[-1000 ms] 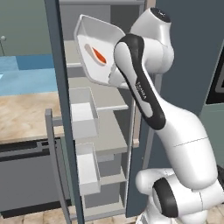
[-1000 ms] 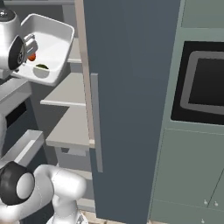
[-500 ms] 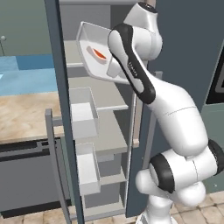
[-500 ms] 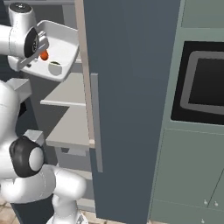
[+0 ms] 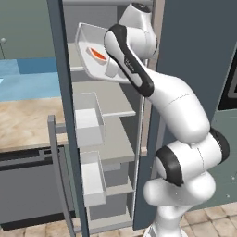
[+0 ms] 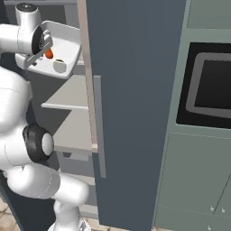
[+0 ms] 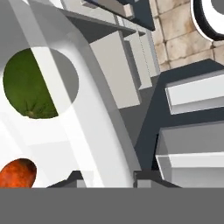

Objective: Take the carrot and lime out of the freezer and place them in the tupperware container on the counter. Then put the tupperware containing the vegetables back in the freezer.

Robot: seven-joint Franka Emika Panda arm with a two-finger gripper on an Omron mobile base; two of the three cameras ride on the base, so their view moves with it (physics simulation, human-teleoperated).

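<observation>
1. Gripping the rim of the tupperware container (image 6: 67, 43) with the claw (image 6: 38, 54), jaws nearly closed on it.
2. Holding the container tilted, high up at the open freezer (image 5: 106, 102), above its pale shelves.
3. Carrying the carrot (image 5: 98, 53) and the lime (image 7: 39, 83) inside the tray, lying apart.
4. Showing the beige tabletop (image 5: 23, 122) off to the left, beyond the freezer door.

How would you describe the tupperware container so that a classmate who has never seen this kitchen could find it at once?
Look at the open freezer with its pale shelves. Near its top, the gripper holds up a tilted, shallow white tupperware container. Unlike the boxy white door bins below, it carries a carrot and a lime.
</observation>
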